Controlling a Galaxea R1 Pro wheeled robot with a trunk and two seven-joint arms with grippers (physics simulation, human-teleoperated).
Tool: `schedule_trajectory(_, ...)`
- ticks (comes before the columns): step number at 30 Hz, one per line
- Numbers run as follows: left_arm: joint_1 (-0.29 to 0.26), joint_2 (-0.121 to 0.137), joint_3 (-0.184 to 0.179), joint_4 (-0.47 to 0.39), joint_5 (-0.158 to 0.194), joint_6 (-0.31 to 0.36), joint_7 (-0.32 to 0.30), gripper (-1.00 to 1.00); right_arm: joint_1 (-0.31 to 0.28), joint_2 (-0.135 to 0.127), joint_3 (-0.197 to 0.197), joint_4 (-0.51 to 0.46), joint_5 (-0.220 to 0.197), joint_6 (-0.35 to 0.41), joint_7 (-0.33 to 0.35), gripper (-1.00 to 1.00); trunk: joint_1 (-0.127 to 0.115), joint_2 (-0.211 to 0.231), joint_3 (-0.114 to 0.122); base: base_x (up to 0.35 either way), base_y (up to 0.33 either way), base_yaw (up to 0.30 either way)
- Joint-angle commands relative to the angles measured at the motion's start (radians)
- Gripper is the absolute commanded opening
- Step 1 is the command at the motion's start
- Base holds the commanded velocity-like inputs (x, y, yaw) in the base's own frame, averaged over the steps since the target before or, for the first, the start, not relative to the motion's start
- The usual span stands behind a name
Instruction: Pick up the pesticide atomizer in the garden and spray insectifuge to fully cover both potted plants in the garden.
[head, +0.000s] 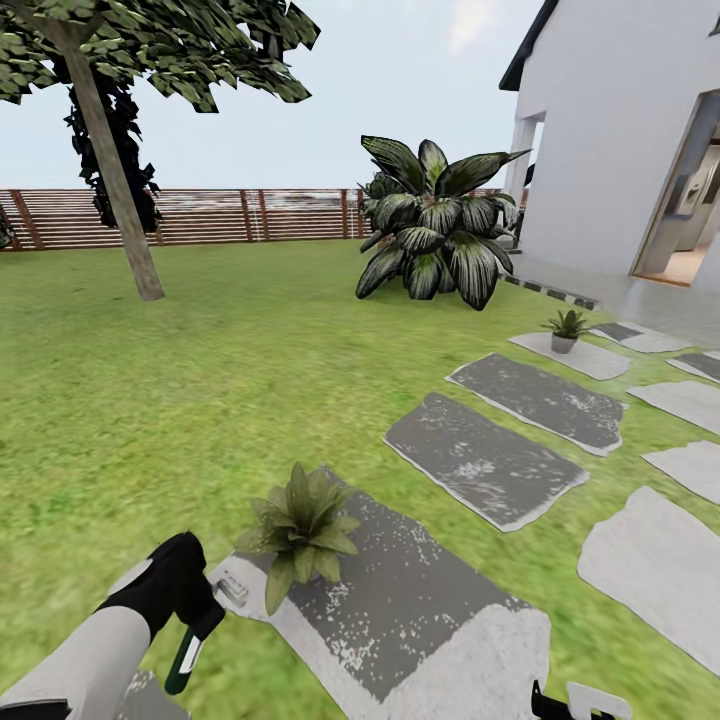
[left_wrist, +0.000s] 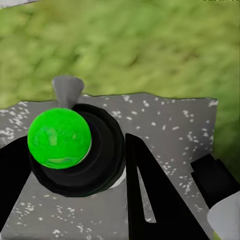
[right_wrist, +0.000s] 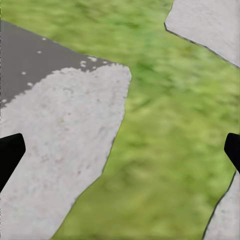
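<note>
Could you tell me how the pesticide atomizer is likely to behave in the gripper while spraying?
The pesticide atomizer looks slim and rigid, so probably light. Its smooth round body might twist between the left gripper's fingers.

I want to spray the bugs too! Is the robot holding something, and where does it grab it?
Yes. The left gripper holds the pesticide atomizer, its fingers around the bottle's dark body. The right gripper is open and holds nothing.

My left arm (head: 85, 665), entering the head view at seven o'clock, wears a smooth pale grey shell ending in a matte black wrist housing, and my left gripper (left_wrist: 75, 165) and right gripper (right_wrist: 120, 155) carry flat, wedge-shaped black fingers (left_wrist: 150, 200).
</note>
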Motion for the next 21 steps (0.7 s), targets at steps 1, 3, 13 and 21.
schedule_trajectory(1,0.0,0.001,0.005,0.004,0.006,0.005,0.003,-1.0,-0.001,0.0,-0.003,0.001,0.002,-0.003,0.0,1.0,0.0,0.0,-0.001,0.0,0.0,0.0)
schedule_trajectory(3,0.0,0.001,0.004,0.008,0.015,0.005,0.011,-1.0,-0.001,0.0,-0.001,0.001,0.002,-0.003,0.001,1.0,0.0,0.0,-0.001,0.0,0.0,0.0)
schedule_trajectory(13,0.0,-0.004,0.005,-0.003,0.016,0.006,0.014,-1.0,-0.001,0.002,-0.001,0.001,0.002,-0.003,0.0,1.0,0.0,0.0,-0.001,0.081,-0.063,0.075)
schedule_trajectory(21,0.001,-0.003,0.004,0.006,0.016,0.006,0.014,-1.0,-0.001,0.002,-0.001,0.001,0.002,-0.003,-0.001,1.0,0.0,0.0,-0.001,0.078,-0.251,0.271)
